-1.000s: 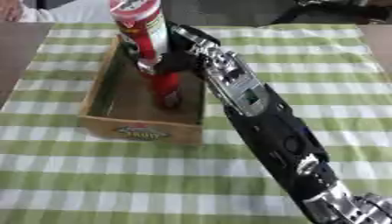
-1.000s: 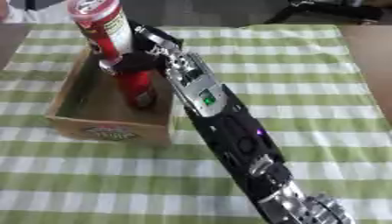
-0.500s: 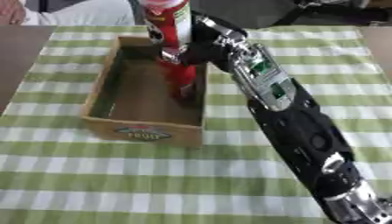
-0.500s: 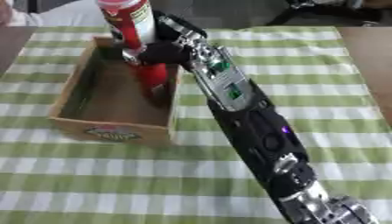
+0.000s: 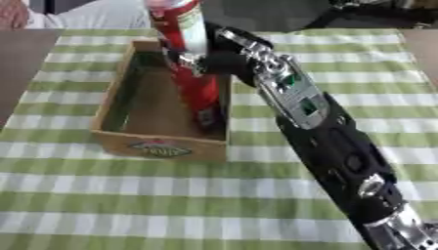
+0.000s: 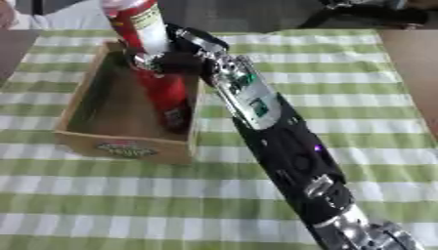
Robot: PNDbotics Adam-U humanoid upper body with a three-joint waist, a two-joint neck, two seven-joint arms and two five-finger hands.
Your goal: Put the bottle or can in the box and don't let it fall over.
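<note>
The can [image 5: 190,58] is tall and red with a pale label band near its top, leaning to the left with its base inside the wooden box [image 5: 120,129], against the right wall. Your right hand [image 5: 224,58] has its fingers curled round the can's middle. The box sits on the green-and-white checked cloth [image 5: 128,195], left of your arm.

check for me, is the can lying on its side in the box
No, the can leans to the left inside the box, near its right wall, with the right hand curled round its middle.
</note>
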